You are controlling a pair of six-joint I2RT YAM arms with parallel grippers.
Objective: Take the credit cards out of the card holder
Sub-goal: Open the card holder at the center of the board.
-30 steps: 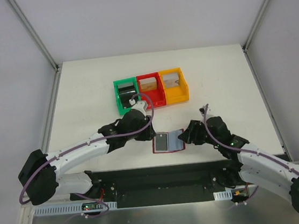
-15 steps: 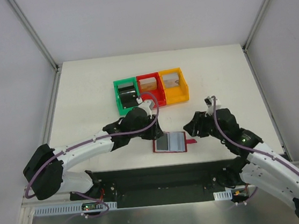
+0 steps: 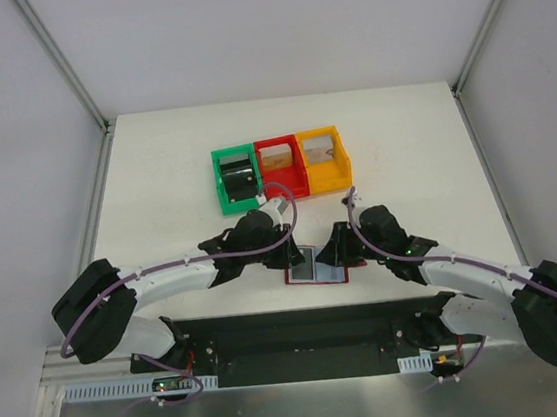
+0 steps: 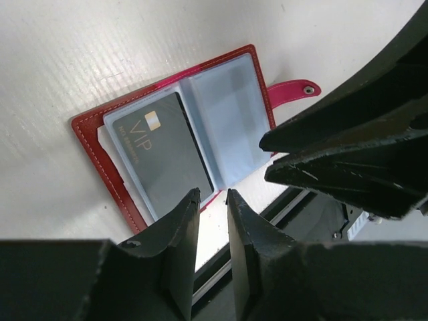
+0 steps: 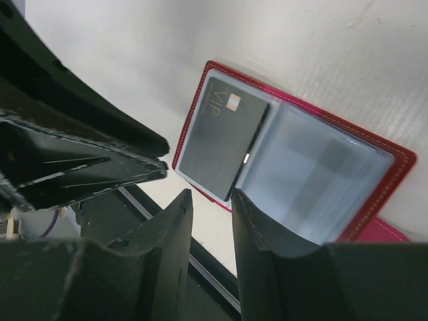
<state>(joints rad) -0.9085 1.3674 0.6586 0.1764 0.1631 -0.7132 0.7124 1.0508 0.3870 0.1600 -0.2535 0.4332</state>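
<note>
The card holder (image 3: 319, 277) lies open and flat near the table's front edge, dark red with grey-blue sleeves (image 4: 231, 114) and its tab strap (image 4: 294, 89) sticking out. A dark credit card (image 4: 164, 150) marked VIP sits in one sleeve (image 5: 221, 140); the other sleeve (image 5: 314, 177) looks empty. My left gripper (image 3: 289, 257) hovers at the holder's left half, its tips (image 4: 212, 196) a narrow gap apart with nothing between them. My right gripper (image 3: 337, 250) is at the right half, its tips (image 5: 211, 198) also apart and empty. The red cover (image 5: 400, 167) shows beside the right fingers.
Three bins stand in a row at the back: green (image 3: 222, 187) holding a black block (image 3: 239, 179), red (image 3: 283, 190) and orange (image 3: 344, 166). The black rail (image 3: 302, 327) runs along the table's front edge just below the card holder.
Both grippers have closed in on the card holder from either side, and both pairs of jaws have narrowed. The card holder has stayed open in place.
</note>
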